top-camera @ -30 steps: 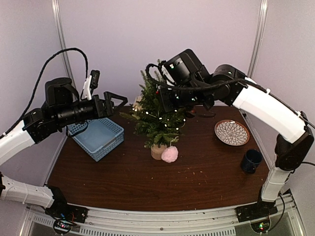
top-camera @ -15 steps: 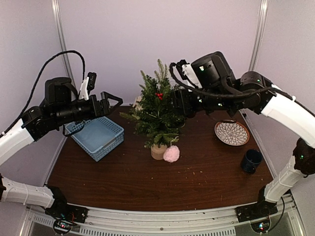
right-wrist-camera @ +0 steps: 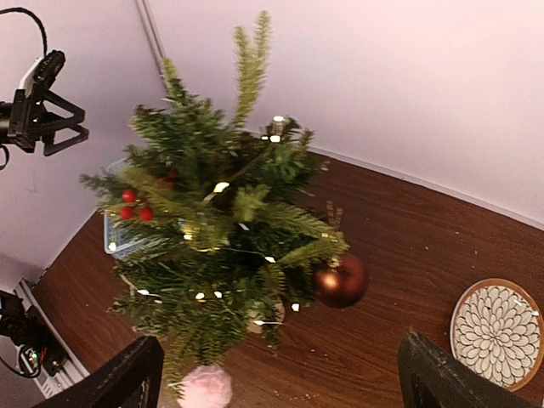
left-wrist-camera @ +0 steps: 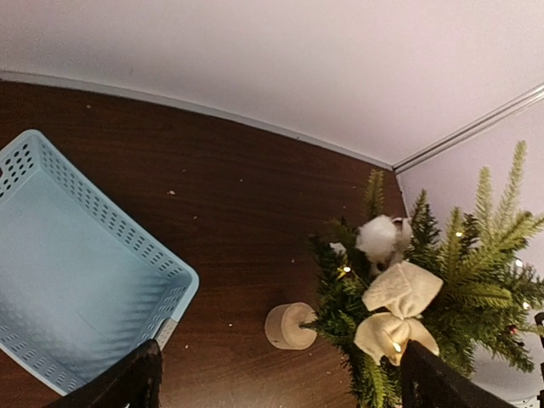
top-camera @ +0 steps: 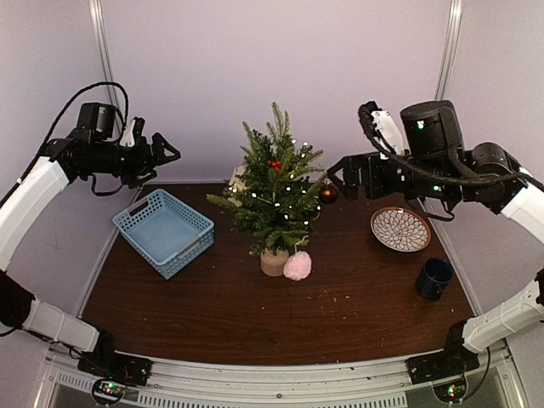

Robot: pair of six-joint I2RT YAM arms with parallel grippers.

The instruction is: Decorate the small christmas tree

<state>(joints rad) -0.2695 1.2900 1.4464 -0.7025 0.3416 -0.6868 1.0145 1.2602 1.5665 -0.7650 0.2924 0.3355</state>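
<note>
The small christmas tree [top-camera: 276, 191] stands upright at mid-table on its pale wooden base [top-camera: 274, 262]. It carries lit fairy lights, red berries [top-camera: 274, 165], a cream bow [left-wrist-camera: 395, 314] and a white cotton ball [left-wrist-camera: 382, 236]. A shiny brown ball [top-camera: 328, 194] hangs from a right-hand branch, and the same brown ball [right-wrist-camera: 340, 280] shows in the right wrist view. My right gripper [top-camera: 342, 178] hovers open just right of the ball, apart from it, with nothing between its fingers. My left gripper [top-camera: 167, 157] is open and empty, high at the left, well clear of the tree.
A pink pompom [top-camera: 296, 266] lies against the tree's base. A light-blue basket [top-camera: 164, 231] sits at the left under my left arm. A patterned plate [top-camera: 400, 229] and a dark mug [top-camera: 434, 278] are at the right.
My right gripper opened and pulled back to the right out of the branches, leaving the brown ball hanging on the tree. My left arm drew back and to the left.
</note>
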